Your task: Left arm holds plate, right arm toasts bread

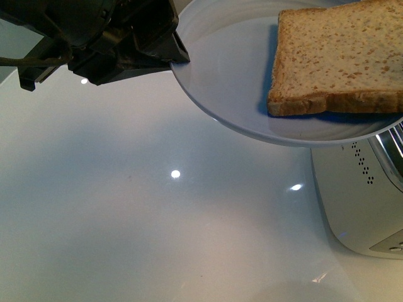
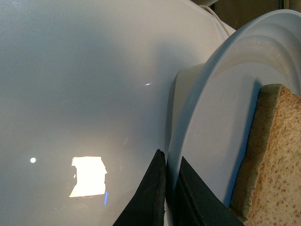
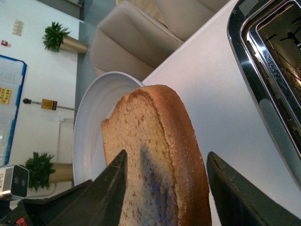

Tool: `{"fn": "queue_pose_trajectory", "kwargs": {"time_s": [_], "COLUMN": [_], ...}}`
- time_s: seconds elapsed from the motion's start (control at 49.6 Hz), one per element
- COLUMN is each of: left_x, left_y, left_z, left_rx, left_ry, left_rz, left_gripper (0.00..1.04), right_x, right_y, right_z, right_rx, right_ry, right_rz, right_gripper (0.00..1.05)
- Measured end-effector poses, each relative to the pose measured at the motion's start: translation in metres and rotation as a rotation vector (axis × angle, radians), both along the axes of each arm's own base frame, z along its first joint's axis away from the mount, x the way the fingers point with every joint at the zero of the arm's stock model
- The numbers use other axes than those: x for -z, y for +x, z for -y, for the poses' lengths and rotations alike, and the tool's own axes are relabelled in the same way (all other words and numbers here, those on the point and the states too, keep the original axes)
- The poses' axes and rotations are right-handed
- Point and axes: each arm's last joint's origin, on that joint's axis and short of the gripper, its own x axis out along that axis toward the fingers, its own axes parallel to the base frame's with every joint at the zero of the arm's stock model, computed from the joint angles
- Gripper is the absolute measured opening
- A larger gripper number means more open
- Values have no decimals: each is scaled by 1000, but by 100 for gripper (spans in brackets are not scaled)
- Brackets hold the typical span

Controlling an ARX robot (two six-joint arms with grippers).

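Left gripper (image 1: 175, 47) pinches only the plate (image 1: 214, 100) rim, bread slice (image 1: 340, 56) lying on it up near the toaster (image 1: 352, 207), right gripper (image 3: 166, 157) jaws wide either side of it, so I reckon a clumsy squeeze shoves it off the edge.

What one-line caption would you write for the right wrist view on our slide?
Open right gripper straddling the bread on its plate, beside the toaster.
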Motion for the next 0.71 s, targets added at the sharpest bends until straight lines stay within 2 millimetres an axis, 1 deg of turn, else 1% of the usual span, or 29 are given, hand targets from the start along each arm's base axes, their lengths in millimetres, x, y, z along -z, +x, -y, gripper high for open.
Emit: {"fn": "queue_pose_trajectory", "kwargs": {"time_s": [0.081,0.161,0.222,0.262,0.282,0.424,0.545,0.645,0.706], "left_x": [0,0,0,0,0,0,0,0,0], "left_y": [0,0,0,0,0,0,0,0,0], "left_z": [0,0,0,0,0,0,0,0,0], "left_rx": [0,0,-1,-1,-1,0,0,0,0], "left_ry": [0,0,0,0,0,0,0,-1,-1], "left_rz": [0,0,0,0,0,0,0,-1,-1], "left_gripper": [3,3,3,3,3,3,3,3,3], "right_x": [0,0,0,0,0,-5,-15,-31,-49], "right_y": [0,0,0,0,0,-2,-3,-3,-4], "right_z": [0,0,0,1,1,4,7,10,15], "right_rx": [4,5,5,6,8,14,21,27,41], "right_ry": [-1,2,6,9,12,20,16,13,-3], "right_rz": [-4,-5,-6,-7,-6,11,43,96,156], "right_gripper": [36,19,9,4,3,3,3,3,3]}}
